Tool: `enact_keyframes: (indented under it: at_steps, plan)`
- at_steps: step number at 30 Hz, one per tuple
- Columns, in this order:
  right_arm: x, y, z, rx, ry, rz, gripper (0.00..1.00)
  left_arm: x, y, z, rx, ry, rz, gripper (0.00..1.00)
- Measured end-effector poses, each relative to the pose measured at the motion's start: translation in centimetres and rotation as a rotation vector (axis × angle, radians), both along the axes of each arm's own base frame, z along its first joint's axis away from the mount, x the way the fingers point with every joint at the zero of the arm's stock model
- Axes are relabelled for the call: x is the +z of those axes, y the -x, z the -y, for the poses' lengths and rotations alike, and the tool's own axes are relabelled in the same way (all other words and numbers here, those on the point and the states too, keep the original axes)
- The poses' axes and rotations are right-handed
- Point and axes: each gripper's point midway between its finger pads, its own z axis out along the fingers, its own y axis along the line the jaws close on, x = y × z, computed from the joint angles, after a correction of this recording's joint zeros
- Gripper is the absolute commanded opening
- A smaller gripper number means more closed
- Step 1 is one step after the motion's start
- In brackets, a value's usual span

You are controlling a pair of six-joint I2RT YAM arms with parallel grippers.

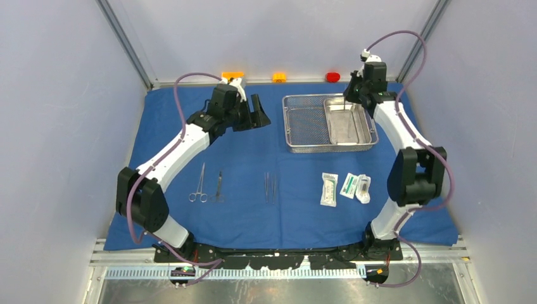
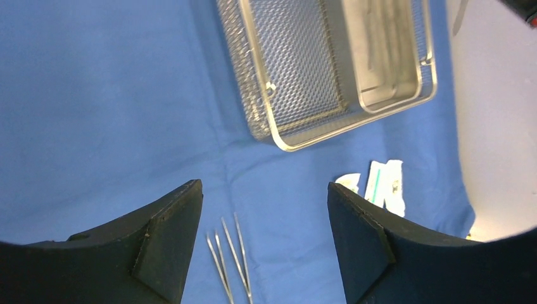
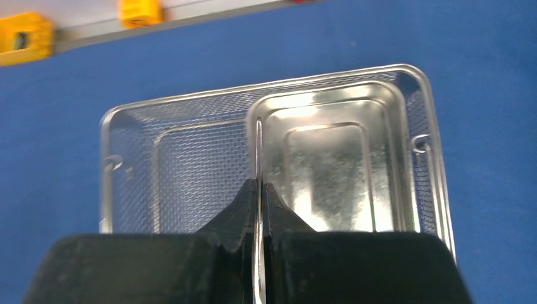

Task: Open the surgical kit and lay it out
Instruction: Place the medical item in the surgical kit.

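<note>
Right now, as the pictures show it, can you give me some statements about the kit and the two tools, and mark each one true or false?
1. The steel tray sits inside the wire-mesh basket. True.
2. The right tool is open above the tray. False: it is shut on the tray's rim.
3. The left tool is open and holds nothing. True.
4. The white packets lie in the basket. False: all three lie on the blue cloth, nearer to the arm bases than the basket.
5. The tweezers lie on the cloth, to the left of the packets in the top view. True.
</note>
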Motion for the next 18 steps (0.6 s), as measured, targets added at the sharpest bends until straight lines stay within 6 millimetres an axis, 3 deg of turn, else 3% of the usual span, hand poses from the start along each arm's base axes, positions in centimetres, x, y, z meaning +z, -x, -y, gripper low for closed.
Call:
enact_keyframes:
  at_steps: [3,6,13,18]
  plan:
    - [3.0,2.1,-1.9,0.097,-0.046,0.084,0.00,1.9,-0.4,0.9,-0.029,0.041,0.035,0.73]
    - [4.1,4.3,-4.3,0.212,-0.088,0.121,0.00,3.2,-0.6,2.0,-0.067,0.093,0.054,0.72]
    - [3.4,9.6,-11.6,0.510,-0.181,0.101,0.00,3.6,-0.5,4.5,-0.136,0.216,0.016,0.72]
    - [2.9,12.1,-15.4,0.659,-0.227,0.072,0.00,3.6,-0.8,5.7,-0.140,0.291,-0.023,0.72]
